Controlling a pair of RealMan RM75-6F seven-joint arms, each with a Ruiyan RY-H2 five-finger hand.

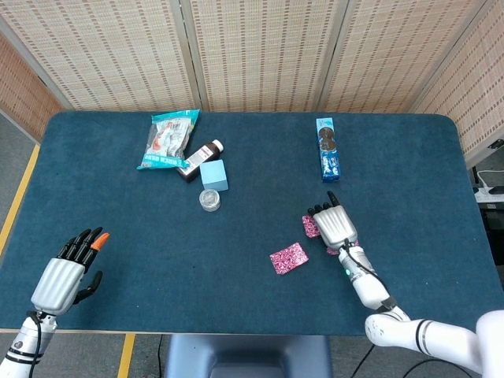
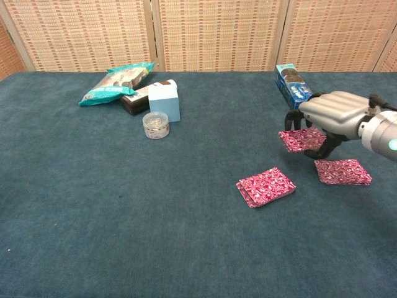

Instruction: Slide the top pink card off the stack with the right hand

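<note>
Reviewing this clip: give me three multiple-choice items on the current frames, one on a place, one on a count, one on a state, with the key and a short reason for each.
1. Where does the blue cookie box lie?
A. Far right of the table
B. Near left corner
C. On the card pile

2. How many separate lots of pink cards show in the chest view?
A. One
B. Two
C. Three

3. What is the right hand doing?
A. Resting flat on the table
B. Holding a pink card above the cloth
C. Gripping the clear jar

Key: 1 A, it lies at the far edge, right of centre. 2 C, the middle pile, the right pile and the held card. 3 B, the fingers pinch the card clear of both piles.
</note>
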